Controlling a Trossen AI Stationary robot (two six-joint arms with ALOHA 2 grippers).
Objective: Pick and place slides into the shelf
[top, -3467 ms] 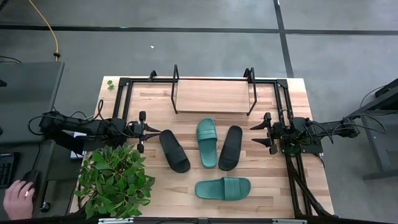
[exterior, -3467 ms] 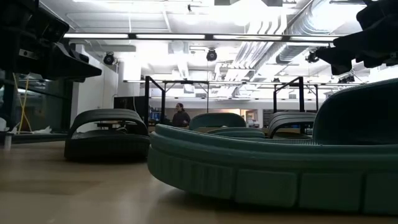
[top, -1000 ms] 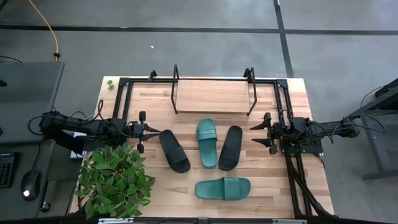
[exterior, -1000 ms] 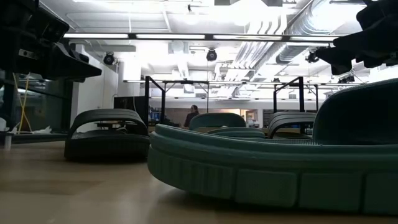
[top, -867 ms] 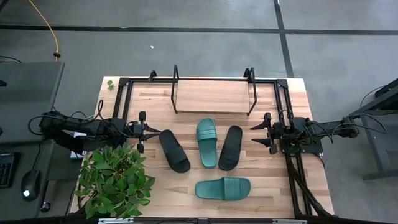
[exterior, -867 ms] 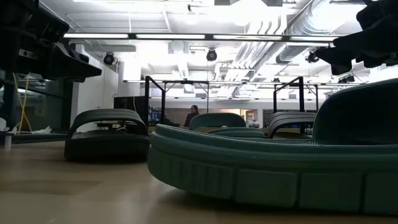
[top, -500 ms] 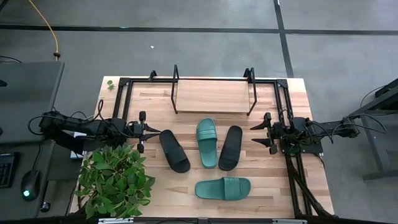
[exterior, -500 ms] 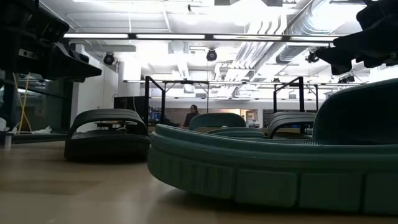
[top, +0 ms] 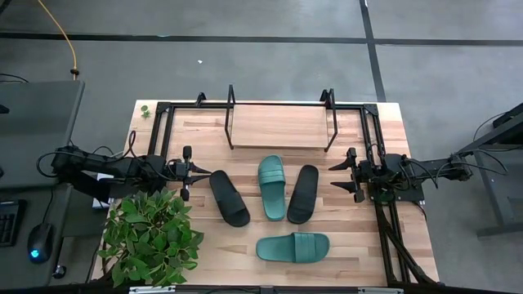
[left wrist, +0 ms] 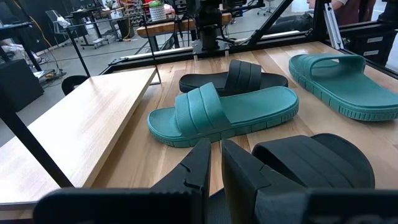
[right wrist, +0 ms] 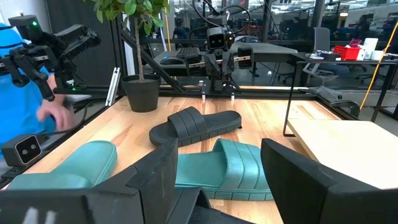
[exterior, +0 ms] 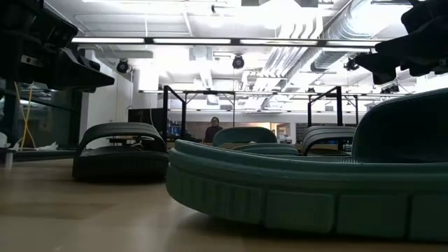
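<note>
A: Why is that teal slide [top: 292, 247] lying crosswise at the near edge of the surface [top: 204, 245]?

B: It looks like it's just waiting; nothing holds it. Behind it, a black slide [top: 230, 198], a second teal slide [top: 272, 187] and another black slide [top: 303, 193] lie side by side, only the teal one's toe toward the shelf [top: 280, 126].

A: And the pincers?

B: The left pincer [top: 187, 171] is pressed narrow beside the plant [top: 151, 237]; the right pincer [top: 344, 175] is spread wide, empty. The shelf at the far side carries nothing yet.
</note>
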